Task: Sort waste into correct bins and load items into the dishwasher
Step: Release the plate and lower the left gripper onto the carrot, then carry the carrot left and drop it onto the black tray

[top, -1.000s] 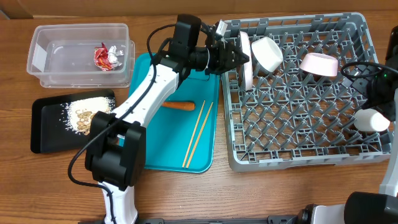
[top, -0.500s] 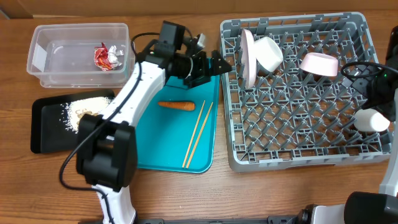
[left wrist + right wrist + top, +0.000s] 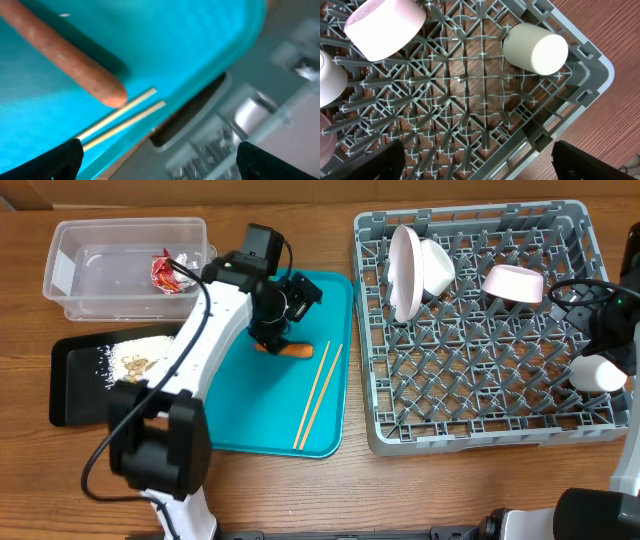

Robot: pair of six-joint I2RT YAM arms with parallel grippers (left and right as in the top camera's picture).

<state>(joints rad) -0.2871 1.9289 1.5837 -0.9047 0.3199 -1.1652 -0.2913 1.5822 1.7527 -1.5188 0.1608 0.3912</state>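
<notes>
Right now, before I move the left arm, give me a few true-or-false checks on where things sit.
The carrot lies on the teal tray. True.
The chopsticks stand in the dish rack. False: they lie on the teal tray beside the carrot.
The foil wrapper is in the clear tub. True.
The left gripper holds the carrot. False: it is open and empty.
The cup is outside the dish rack. False: it lies inside it.

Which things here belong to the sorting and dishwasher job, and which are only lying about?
Job: carrot, foil wrapper, food scraps, clear tub, black tray, chopsticks, plate, white bowl, pinkish bowl, cup, grey rack.
Lying about: teal tray, under the carrot and chopsticks.
</notes>
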